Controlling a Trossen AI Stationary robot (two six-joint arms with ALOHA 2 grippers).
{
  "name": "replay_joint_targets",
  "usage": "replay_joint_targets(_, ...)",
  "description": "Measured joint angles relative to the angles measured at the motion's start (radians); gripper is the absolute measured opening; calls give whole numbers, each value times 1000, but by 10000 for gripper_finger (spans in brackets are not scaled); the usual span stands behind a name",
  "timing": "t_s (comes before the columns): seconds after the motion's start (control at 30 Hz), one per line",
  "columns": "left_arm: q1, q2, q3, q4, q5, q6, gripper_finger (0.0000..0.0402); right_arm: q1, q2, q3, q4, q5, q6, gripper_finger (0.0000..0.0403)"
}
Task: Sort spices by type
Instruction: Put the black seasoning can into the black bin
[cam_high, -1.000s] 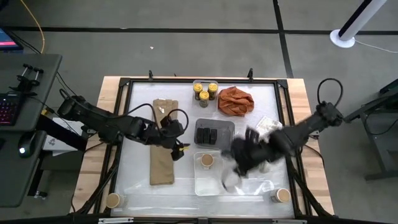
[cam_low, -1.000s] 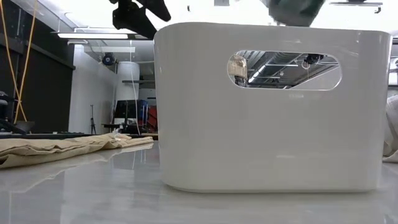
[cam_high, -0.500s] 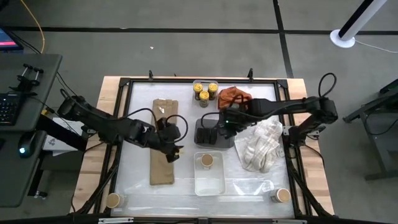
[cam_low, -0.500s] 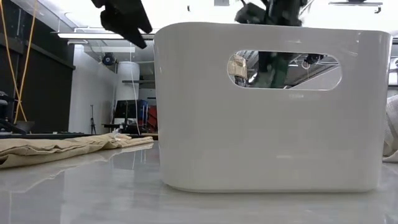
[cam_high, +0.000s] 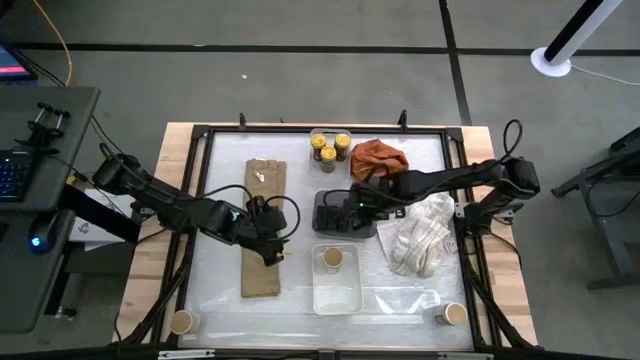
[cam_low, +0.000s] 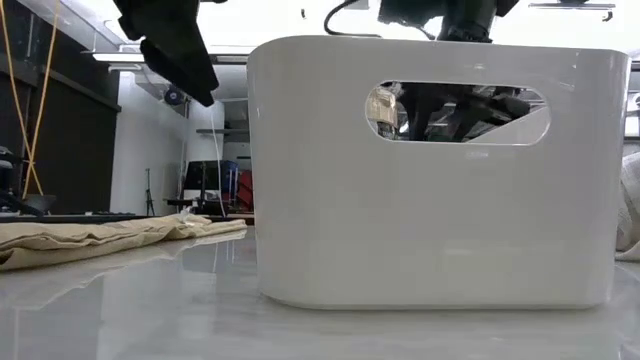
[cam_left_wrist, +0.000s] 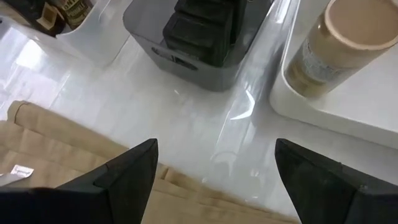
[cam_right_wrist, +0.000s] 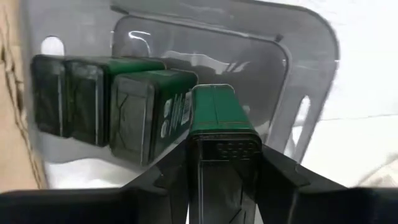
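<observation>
Right now the right gripper (cam_right_wrist: 214, 168) hangs over the grey tray (cam_high: 362, 203) near the table's middle, its two fingers clasping a dark green rectangular tin (cam_right_wrist: 219, 130) by the long sides. In the right wrist view three matching tins (cam_right_wrist: 99, 106) already lie side by side in that tray, and the held tin sits just beside them over the tray's bare part. To do this step well, I judge the tin should be lowered until its base meets the tray floor, parallel to its neighbours, before the fingers part; releasing high could tip it against them or onto the tray wall. The fingers should then open only a little and rise straight up, so as not to drag the tin. The left gripper (cam_left_wrist: 211, 174) waits with its fingers spread wide and nothing between them, over the brown paper bag (cam_high: 262, 232). One tan-topped tub (cam_high: 332, 258) stands in the white tray (cam_high: 336, 293), two others (cam_high: 181, 321) (cam_high: 453, 314) wait at the table's near corners, and the yellow-lidded jars (cam_high: 329, 146) are grouped at the far edge.
</observation>
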Motion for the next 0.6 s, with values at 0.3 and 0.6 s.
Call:
replay_joint_targets(0.3, 2, 0, 0, 16, -1, 0, 310, 0, 68, 0, 47, 22, -8, 143)
replay_joint_targets(0.6, 2, 0, 1, 20, -5, -18, 310, 0, 71, 0, 86, 40, -109, 199)
